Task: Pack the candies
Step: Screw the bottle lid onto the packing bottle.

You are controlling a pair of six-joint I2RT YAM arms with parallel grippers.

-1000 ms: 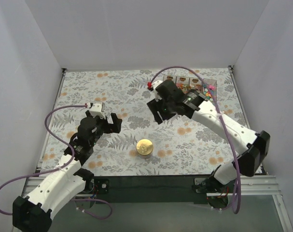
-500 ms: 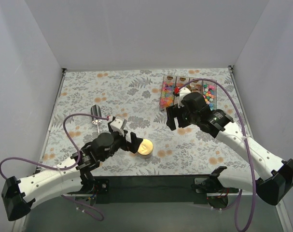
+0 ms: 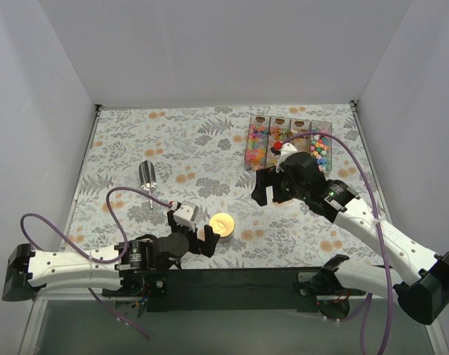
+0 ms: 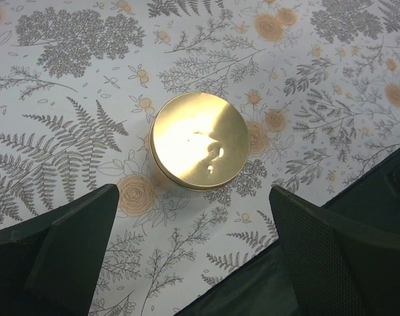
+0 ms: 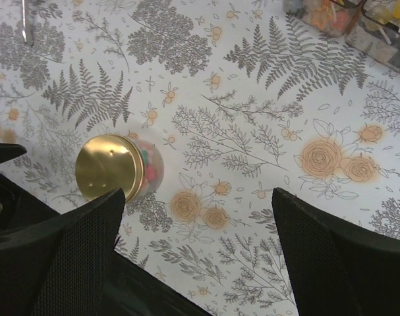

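Lowered toward the desk's near edge since half a second ago, the left arm now lies flat. The left hand has come up just near of the gold-lidded jar, jaws spread wide, holding nothing. The right hand has drawn a little nearer and its jaws have widened; it hangs far-right of the jar, empty.

From above, loose candies fill a clear compartment tray well to the jar's far right, and the right wrist hides part of the tray's near side. A metal scoop lies far-left of the jar.

The left wrist view shows only the jar's shiny lid from above. The lid sits just beyond the gap between the two dark fingers and touches neither.

The right wrist view adds what the others miss. Through the jar's clear side, coloured candies show under the lid. The jar stands upright near this hand's left finger. The tray's corner and the scoop's handle sit at the frame's top edges.
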